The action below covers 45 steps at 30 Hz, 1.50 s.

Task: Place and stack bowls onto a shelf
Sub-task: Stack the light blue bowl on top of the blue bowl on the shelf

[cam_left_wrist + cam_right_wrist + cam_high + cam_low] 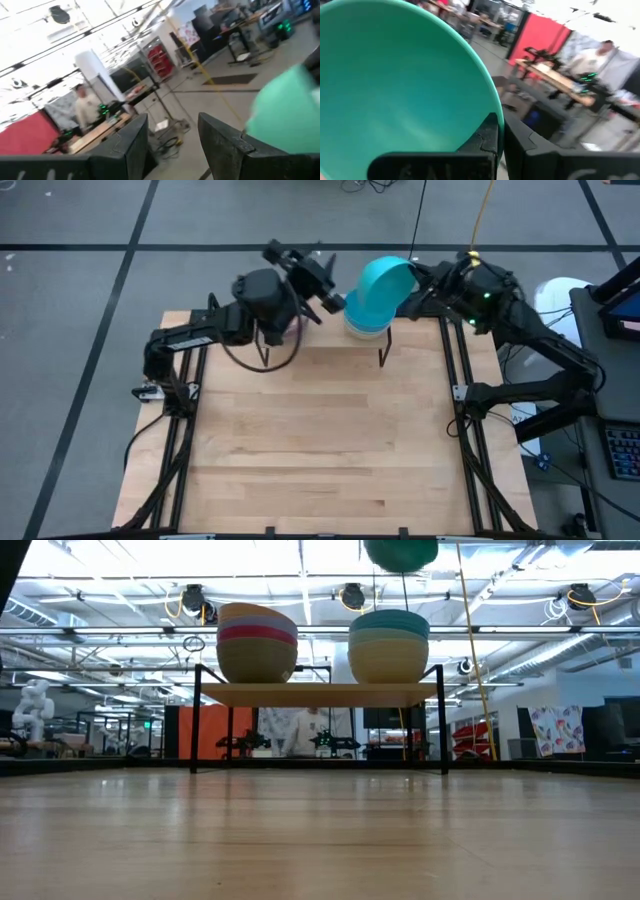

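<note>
Stacking in hand: shelf [320,695] bearing two stacks, left stack [257,642] and right stack [389,646]. Held tilted above right stack: mint green bowl [384,285], rim pinched in shut right gripper [501,142]. Next, by judgement: levelling, centring, lowering, release. Left gripper [172,145] part open, empty, near the shelf. Stack colours legible from low view only; pinch on rim clearest from right wrist view.
</note>
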Each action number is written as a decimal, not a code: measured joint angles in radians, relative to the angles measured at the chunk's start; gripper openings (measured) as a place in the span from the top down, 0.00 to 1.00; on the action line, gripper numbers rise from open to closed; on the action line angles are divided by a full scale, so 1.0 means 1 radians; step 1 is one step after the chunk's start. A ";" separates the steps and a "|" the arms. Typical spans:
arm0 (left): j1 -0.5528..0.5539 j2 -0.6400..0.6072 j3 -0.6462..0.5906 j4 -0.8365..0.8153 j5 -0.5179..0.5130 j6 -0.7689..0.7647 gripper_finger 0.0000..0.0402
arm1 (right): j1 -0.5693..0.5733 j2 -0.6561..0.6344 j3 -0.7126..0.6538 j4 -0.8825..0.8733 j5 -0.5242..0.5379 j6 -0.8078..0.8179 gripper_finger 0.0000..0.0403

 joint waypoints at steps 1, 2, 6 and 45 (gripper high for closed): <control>0.000 -0.013 0.000 -0.016 -0.013 0.009 0.56 | 0.000 0.003 0.034 -0.032 -0.021 0.021 1.00; -0.001 -0.025 0.000 -0.022 -0.023 0.012 0.56 | 0.001 0.008 0.068 -0.065 -0.028 0.036 1.00; -0.002 -0.077 0.000 -0.041 -0.063 0.002 0.56 | 0.001 0.050 0.211 -0.229 -0.034 0.042 1.00; -0.002 -0.168 0.000 -0.369 -0.093 -0.180 0.56 | -0.299 0.611 0.766 -0.841 -0.426 0.021 1.00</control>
